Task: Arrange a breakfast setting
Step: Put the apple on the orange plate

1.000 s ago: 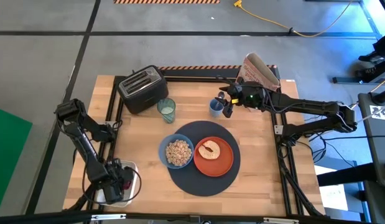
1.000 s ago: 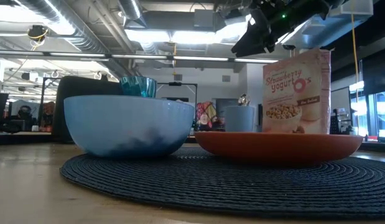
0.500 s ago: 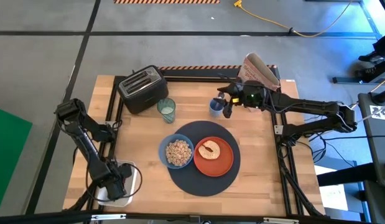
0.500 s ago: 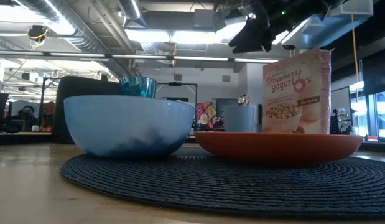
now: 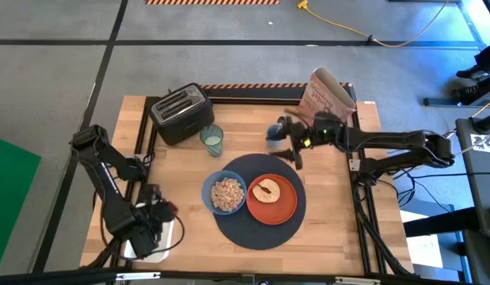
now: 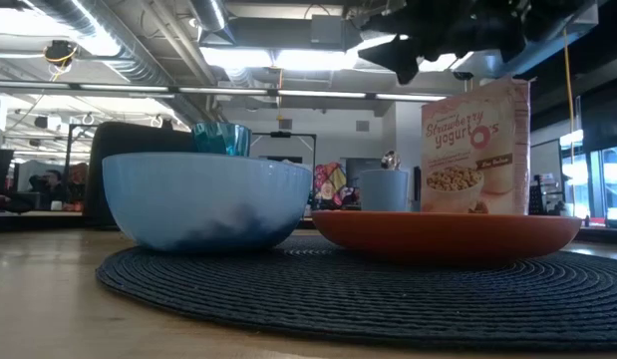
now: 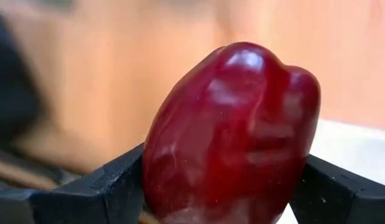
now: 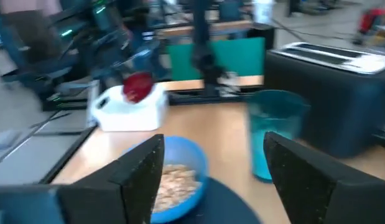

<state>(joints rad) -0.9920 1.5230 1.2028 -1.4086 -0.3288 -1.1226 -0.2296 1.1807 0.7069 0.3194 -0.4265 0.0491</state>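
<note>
- My right claw (image 5: 297,155) has swung away from the blue mug (image 5: 274,136) at the back of the surface and now hangs over the far edge of the mat (image 5: 258,228), empty, its fingers spread wide in its own wrist view.
- The spoon (image 6: 390,160) seems to be standing in that mug, going by the low view; it is small there, so I hedge on that. If so, it is not yet laid at the setting.
- My left claw (image 5: 153,215) has risen a little over the white tray (image 5: 172,235) at the near left corner, and it is clamped on a red apple (image 7: 232,134), jaws pressing both sides.
- The rest looks in place: the blue bowl (image 5: 225,192) with cereal and the orange plate (image 5: 282,207) sit side by side on the mat, touching or nearly so.
- The green tumbler (image 5: 212,140) stands off the mat, just beside the toaster (image 5: 181,112).
- My read: the apple is on its way to the setting, with spoon and tumbler left to bring in.
</note>
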